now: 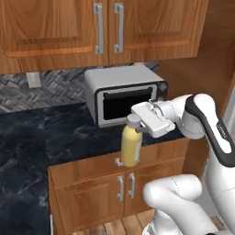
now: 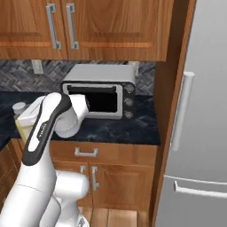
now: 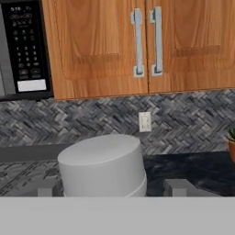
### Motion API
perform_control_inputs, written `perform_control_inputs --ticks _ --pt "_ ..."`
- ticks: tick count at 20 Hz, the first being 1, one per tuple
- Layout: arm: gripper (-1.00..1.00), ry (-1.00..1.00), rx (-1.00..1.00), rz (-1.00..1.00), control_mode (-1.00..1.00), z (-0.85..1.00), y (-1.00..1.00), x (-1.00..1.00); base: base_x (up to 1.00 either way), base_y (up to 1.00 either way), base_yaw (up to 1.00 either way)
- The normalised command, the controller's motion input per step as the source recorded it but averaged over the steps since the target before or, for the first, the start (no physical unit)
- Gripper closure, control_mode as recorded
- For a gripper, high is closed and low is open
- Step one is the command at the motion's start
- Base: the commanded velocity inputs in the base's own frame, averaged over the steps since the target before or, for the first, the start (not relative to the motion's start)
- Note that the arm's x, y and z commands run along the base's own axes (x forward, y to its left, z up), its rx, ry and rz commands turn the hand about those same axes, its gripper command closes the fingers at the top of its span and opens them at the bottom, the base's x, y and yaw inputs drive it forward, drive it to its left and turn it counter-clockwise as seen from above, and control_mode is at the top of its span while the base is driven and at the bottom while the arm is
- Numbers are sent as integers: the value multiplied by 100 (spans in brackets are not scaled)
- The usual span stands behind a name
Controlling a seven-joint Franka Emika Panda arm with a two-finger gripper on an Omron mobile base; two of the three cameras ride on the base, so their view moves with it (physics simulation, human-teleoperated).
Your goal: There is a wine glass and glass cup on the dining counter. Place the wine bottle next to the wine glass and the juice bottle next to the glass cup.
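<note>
Toaster oven [image 1: 124, 94] sits at the back of the black marbled counter [image 1: 41, 133]; in front of its door the gripper [image 1: 137, 125] clamps the white cap of the juice bottle [image 1: 131, 146], lifted clear over the counter's front edge.

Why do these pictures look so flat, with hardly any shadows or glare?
Left base view: even light, no glare on the toaster oven; the juice bottle looks soft-edged. Right base view: the fridge is flat grey, without reflections. Hand view: the white cap looms large and blurry; the backsplash is sharper.
</note>
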Motion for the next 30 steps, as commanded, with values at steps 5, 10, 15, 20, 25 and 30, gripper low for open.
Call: perform_control_inputs --ticks 5,10,15,20,25,30 --pt "100 0 0 0 100 0 0 0 0 9 -93" --pt "100 0 0 0 100 0 0 0 0 9 -95" --pt "100 0 0 0 100 0 0 0 0 8 -95" --pt "100 0 0 0 100 0 0 0 0 6 -97" --pt "100 0 0 0 100 0 0 0 0 5 -96" --pt "100 0 0 0 100 0 0 0 31 5 -65"
